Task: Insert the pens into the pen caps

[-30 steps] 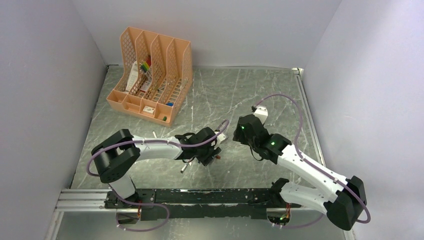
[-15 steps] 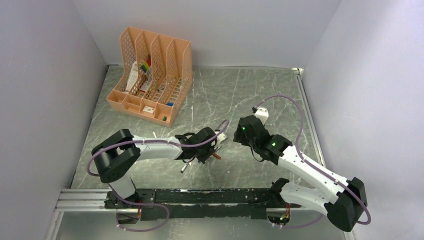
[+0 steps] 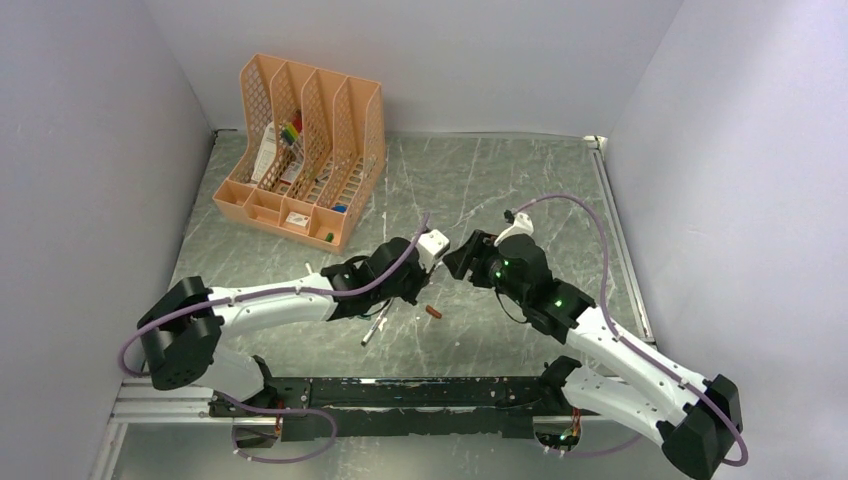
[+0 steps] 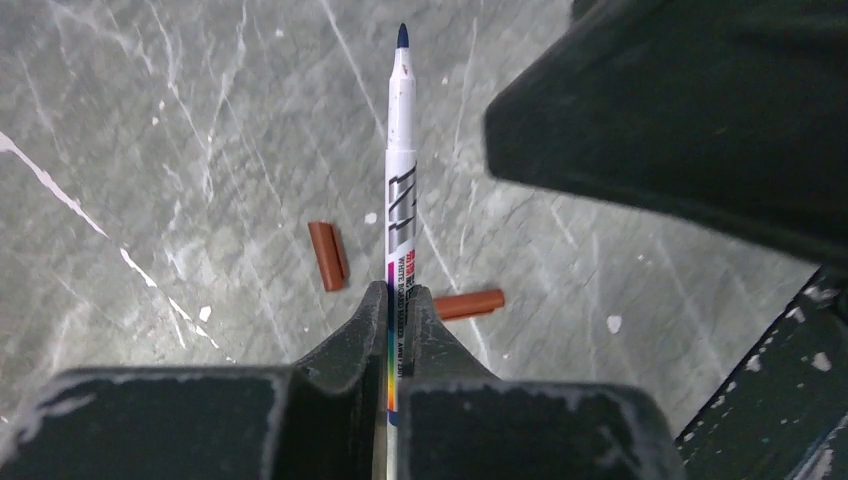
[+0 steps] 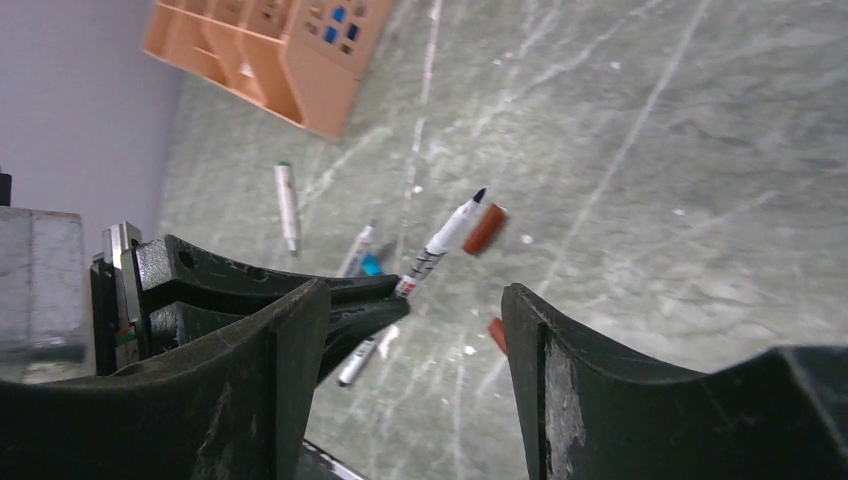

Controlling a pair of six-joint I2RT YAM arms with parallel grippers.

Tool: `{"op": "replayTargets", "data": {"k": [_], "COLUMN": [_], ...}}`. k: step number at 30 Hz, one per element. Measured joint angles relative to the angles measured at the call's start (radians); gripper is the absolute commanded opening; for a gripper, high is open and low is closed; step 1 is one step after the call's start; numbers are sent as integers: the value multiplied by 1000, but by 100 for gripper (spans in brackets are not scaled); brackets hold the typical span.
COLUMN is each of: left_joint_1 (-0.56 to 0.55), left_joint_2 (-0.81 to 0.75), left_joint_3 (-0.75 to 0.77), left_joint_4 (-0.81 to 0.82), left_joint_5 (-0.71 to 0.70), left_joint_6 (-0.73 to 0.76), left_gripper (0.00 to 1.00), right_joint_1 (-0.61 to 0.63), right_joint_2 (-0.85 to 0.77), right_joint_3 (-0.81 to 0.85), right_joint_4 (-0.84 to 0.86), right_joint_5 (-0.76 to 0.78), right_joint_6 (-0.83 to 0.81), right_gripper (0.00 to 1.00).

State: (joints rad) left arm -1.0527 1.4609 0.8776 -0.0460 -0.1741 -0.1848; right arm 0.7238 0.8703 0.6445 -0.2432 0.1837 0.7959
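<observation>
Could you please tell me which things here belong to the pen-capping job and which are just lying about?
For the job: pen in the left gripper; two red-brown caps; spare pens lying loose; open right gripper.
Lying about: orange desk organizer; coloured markers inside it.

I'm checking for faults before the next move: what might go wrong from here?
The left pincer grips the pen near its rear, so the long free end could tilt when pushed into a cap. Its tip looks dark blue, while the nearby caps are red-brown: a mismatch is possible. The right pincer is open, empty and close to the left one; they might collide.
</observation>
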Motion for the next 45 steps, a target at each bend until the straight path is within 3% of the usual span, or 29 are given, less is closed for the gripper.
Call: {"op": "replayTargets", "data": {"k": [8,19,21,25,27,31,33,35,40,43,45], "left_joint_1": [0,0,0,0,0,0,0,0,0,0,0], "left_joint_2": [-63,-109,-116,-129,-130,-130,-131,-132,-130,-121,-110], "left_joint_3": [4,4,4,4,4,4,4,4,4,4,6], "left_joint_4": [96,153,156,164,166,175,195,207,212,212,212], "left_joint_5": [6,70,83,109,113,122,132,137,146,161,174], "left_joint_6": [-32,-69,-74,-77,-77,-78,-81,-83,-85,-84,-85], "left_gripper": [7,7,7,7,7,7,7,7,44,50,47], "right_joint_1": [-21,-23,-23,-23,-23,-21,-22,-22,-21,-23,-24], "right_joint_2": [-11,38,40,43,43,23,3,-13,-20,-18,-17], "right_joint_3": [-34,-16,-16,-15,-14,-14,-14,-14,-14,-14,-14], "right_joint_4": [191,230,232,232,230,214,207,199,191,194,203], "right_joint_5": [-88,-98,-98,-94,-85,-61,-50,-39,-40,-44,-61], "right_joint_6": [63,62,61,57,57,63,61,57,51,45,45], "right_gripper": [59,55,47,16,12,14,0,0,0,0,0]}}
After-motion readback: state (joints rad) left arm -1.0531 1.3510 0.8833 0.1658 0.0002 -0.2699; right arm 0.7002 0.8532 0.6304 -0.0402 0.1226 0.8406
